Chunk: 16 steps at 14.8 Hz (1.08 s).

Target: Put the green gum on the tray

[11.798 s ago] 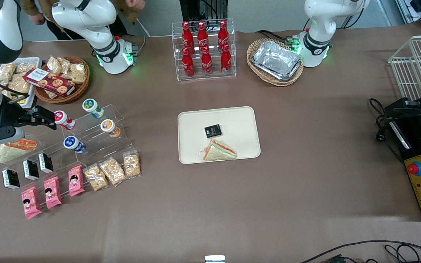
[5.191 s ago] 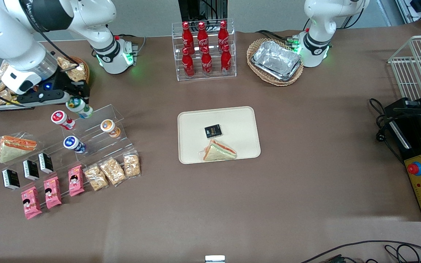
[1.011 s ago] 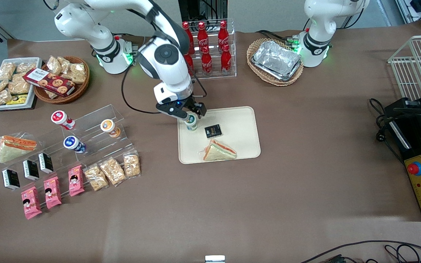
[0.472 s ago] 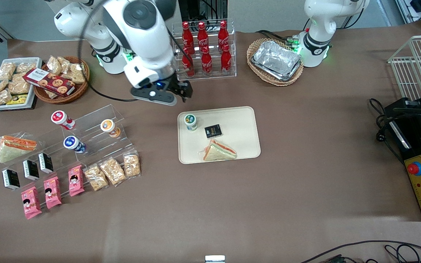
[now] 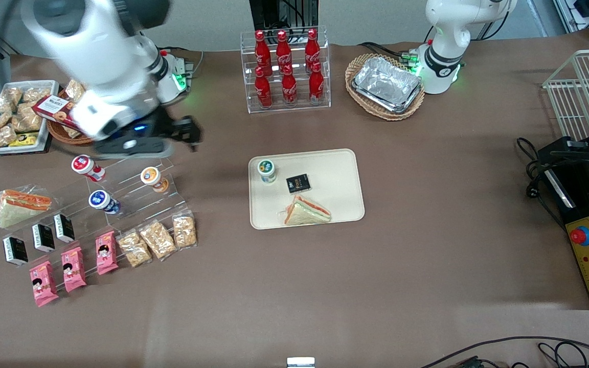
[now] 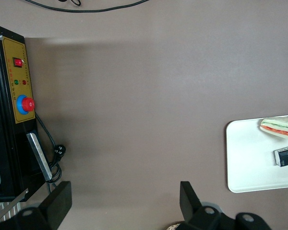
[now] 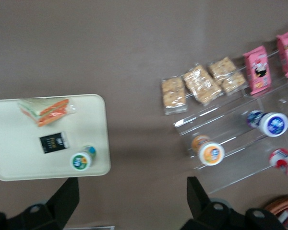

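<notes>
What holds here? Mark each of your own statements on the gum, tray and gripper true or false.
1. The green gum stands on the tray. True.
2. The gripper is shut on the green gum. False: it is open and empty, above the table beside the clear display stand, well apart from the tray.
3. A wrapped sandwich lies on the tray, nearer the front camera than the green gum. True.
4. The small black packet lies on the bare table. False: it lies on the tray, between gum and sandwich.
5. The orange-lidded bottle is on the tray. False: it sits on the display stand.
</notes>
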Each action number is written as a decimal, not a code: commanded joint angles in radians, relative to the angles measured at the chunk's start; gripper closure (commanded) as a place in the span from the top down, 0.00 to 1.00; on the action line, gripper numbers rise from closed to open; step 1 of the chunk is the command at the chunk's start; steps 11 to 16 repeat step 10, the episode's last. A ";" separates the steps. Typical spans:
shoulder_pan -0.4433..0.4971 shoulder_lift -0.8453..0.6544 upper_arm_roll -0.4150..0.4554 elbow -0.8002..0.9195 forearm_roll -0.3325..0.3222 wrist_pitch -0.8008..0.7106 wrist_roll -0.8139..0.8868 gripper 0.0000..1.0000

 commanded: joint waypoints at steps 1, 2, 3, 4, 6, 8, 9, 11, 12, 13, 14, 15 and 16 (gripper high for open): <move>-0.162 -0.020 0.011 -0.009 -0.007 -0.034 -0.276 1.00; -0.210 -0.023 0.010 -0.016 -0.007 -0.034 -0.362 1.00; -0.250 -0.026 0.010 -0.019 -0.007 -0.036 -0.434 1.00; -0.291 -0.028 0.011 -0.017 -0.007 -0.034 -0.490 1.00; -0.353 -0.028 0.011 -0.011 -0.005 -0.034 -0.564 1.00; -0.428 -0.025 0.034 -0.005 0.002 -0.036 -0.576 1.00; -0.486 -0.025 0.071 -0.005 0.004 -0.034 -0.576 1.00; -0.530 -0.023 0.108 -0.005 0.004 -0.034 -0.576 1.00; -0.530 -0.023 0.108 -0.005 0.004 -0.034 -0.576 1.00; -0.530 -0.023 0.108 -0.005 0.004 -0.034 -0.576 1.00; -0.530 -0.023 0.108 -0.005 0.004 -0.034 -0.576 1.00; -0.530 -0.023 0.108 -0.005 0.004 -0.034 -0.576 1.00; -0.530 -0.023 0.108 -0.005 0.004 -0.034 -0.576 1.00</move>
